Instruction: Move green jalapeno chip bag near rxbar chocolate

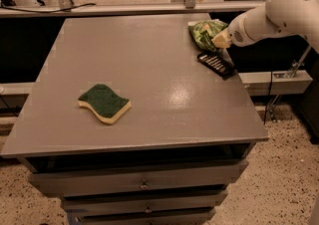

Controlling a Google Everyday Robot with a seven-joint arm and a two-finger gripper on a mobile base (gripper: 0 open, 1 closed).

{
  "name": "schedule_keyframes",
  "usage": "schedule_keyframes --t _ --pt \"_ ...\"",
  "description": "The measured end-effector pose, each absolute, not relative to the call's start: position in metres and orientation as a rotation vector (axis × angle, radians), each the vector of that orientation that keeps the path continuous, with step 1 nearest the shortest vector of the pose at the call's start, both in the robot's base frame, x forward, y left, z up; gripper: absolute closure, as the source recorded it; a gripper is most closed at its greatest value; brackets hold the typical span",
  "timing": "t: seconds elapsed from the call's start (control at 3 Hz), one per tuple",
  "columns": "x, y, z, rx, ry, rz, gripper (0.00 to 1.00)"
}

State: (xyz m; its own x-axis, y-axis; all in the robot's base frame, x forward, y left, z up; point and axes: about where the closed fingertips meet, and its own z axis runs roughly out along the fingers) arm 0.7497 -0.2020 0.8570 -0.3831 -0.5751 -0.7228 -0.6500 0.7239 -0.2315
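Note:
The green jalapeno chip bag [205, 33], bright green and crinkled, lies at the table's far right, just behind the rxbar chocolate [215, 64], a flat black bar with white lettering near the right edge. My gripper [220, 40] comes in from the right on a white arm and sits at the bag's right side, above the bar's far end. The gripper hides part of the bag.
A dark green sponge with a yellow base [104, 103] lies at the left front of the grey table [149, 69]. Drawers sit under the tabletop. A rail runs behind the table, and the floor drops off past the right edge.

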Motion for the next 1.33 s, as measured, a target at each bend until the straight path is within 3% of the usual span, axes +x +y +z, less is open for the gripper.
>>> schedule_keyframes --t 0.67,1.0,1.33 --pt "0.743 -0.190 0.866 -0.959 2.048 0.131 0.13" --pt "0.736 -0.190 0.872 -0.954 2.033 0.128 0.00" --pt "0.714 -0.189 0.887 -0.916 1.954 0.155 0.00"
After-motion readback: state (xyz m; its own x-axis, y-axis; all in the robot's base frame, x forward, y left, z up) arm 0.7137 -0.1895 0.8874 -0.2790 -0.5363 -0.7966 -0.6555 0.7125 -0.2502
